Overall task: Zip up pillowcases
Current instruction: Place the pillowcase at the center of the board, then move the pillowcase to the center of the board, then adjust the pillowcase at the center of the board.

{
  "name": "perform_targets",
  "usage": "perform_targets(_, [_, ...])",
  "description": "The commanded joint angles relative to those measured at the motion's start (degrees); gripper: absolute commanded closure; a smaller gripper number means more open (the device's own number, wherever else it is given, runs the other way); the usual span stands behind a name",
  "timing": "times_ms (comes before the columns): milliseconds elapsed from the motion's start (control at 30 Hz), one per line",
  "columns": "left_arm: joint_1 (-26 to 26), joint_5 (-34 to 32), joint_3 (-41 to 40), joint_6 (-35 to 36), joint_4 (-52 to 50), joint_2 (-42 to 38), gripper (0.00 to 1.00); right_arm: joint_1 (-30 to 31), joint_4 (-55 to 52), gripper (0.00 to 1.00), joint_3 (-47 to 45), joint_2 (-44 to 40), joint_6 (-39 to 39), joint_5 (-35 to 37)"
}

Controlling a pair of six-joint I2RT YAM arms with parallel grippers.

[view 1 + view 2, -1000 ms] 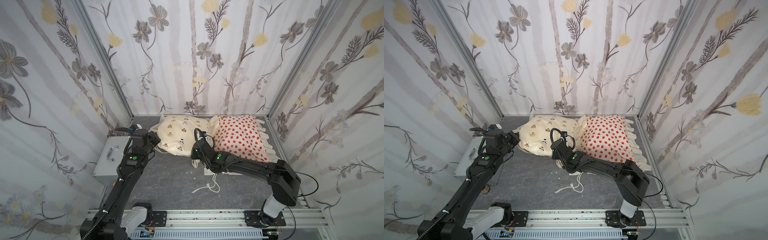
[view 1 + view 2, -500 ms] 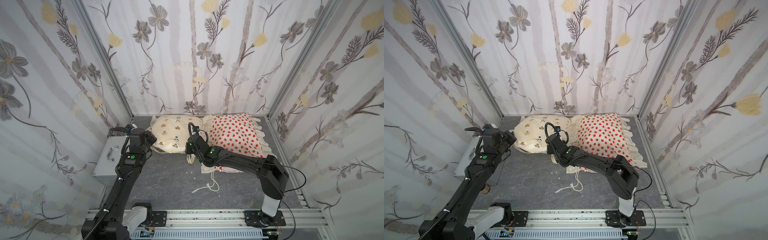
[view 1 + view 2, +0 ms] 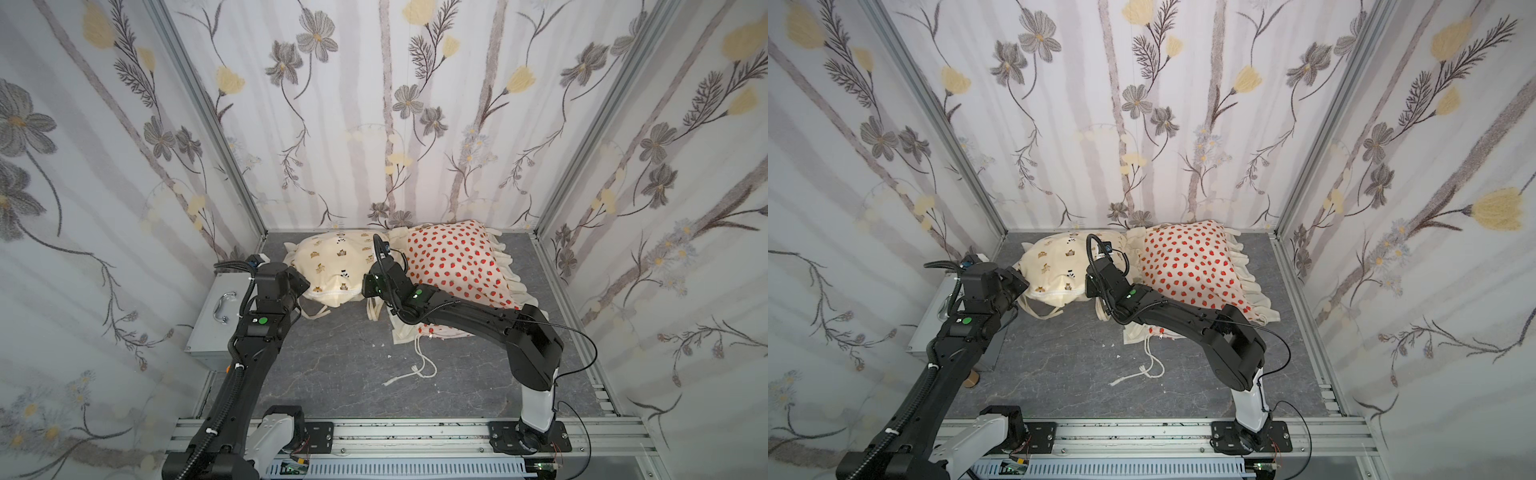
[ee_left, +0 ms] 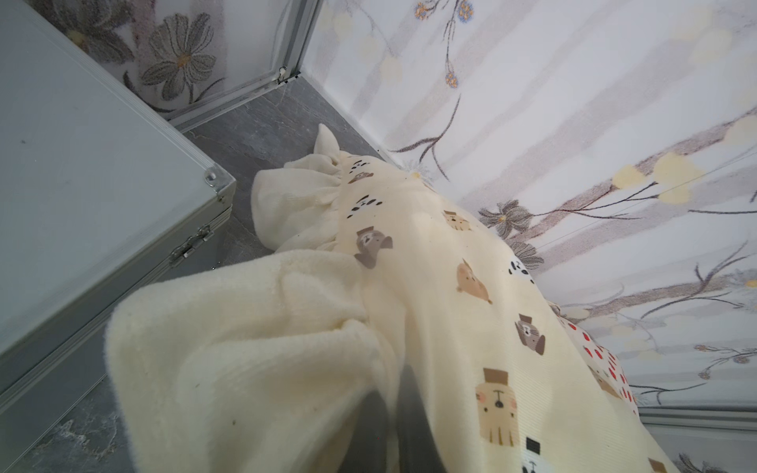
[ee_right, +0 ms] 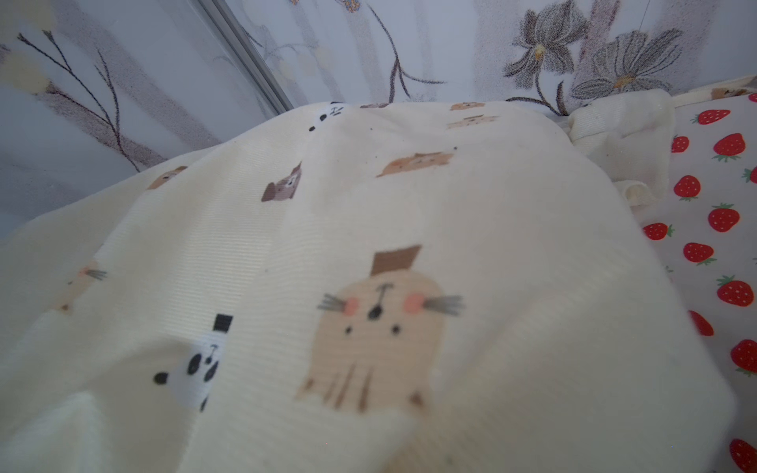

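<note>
The cream bear-print pillowcase (image 3: 332, 262) (image 3: 1054, 266) lies at the back of the floor, touching the strawberry pillowcase (image 3: 457, 262) (image 3: 1187, 262) on its right. My left gripper (image 3: 300, 286) (image 3: 1021, 282) is at the cream case's front left corner. In the left wrist view its dark fingers (image 4: 413, 430) pinch the cream ruffle (image 4: 254, 368). My right gripper (image 3: 366, 286) (image 3: 1090, 286) is at the same case's front right corner. Cream fabric (image 5: 368, 245) fills the right wrist view and hides the fingers. The front edge hangs slightly raised between both grippers.
A silver metal case (image 3: 216, 311) (image 4: 82, 184) stands at the left wall, close to my left arm. Cord ties (image 3: 316, 311) hang under the cream case. A loose white cord (image 3: 415, 365) lies mid-floor. Flowered walls close in three sides, and the rail (image 3: 415, 436) runs along the front.
My right gripper has moved left and back with the cream pillowcase, which has shifted left. The strawberry pillowcase has slid a little left with it. My left gripper has barely moved.
</note>
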Motion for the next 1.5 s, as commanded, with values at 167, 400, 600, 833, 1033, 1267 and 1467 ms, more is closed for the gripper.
perform_targets(167, [0.17, -0.46, -2.34, 0.35, 3.74, 2.07, 1.00, 0.42, 1.18, 1.00, 1.93, 4.00, -1.06, -2.77])
perform_targets(400, [0.17, -2.22, -1.46, 1.61, -0.07, -2.95, 0.59, 1.49, 2.49, 0.76, -2.68, -0.97, -0.84, -2.88])
perform_targets(600, [0.13, 0.14, 0.64, 2.39, -3.25, -5.58, 0.41, 1.18, 2.94, 0.55, -10.17, -11.12, -0.25, -1.67])
perform_targets(833, [-4.46, 6.27, 1.90, 2.19, -5.21, -5.47, 0.28, -2.68, 2.25, 0.33, -23.05, -23.77, 4.24, -1.04])
perform_targets(1033, [-18.04, 3.20, 0.82, 2.55, -2.69, -2.29, 0.24, -9.84, 1.51, 0.23, -33.27, -32.41, 8.48, -3.60])
perform_targets(1267, [-31.60, 0.47, 1.71, 1.06, 5.48, 8.56, 0.24, -21.18, 1.19, 0.15, -40.81, -37.09, 9.21, -7.19])
perform_targets(1467, [-37.69, -0.86, 6.48, 0.01, 11.25, 21.20, 0.21, -29.68, 0.99, 0.11, -44.16, -37.49, 9.92, -8.49])
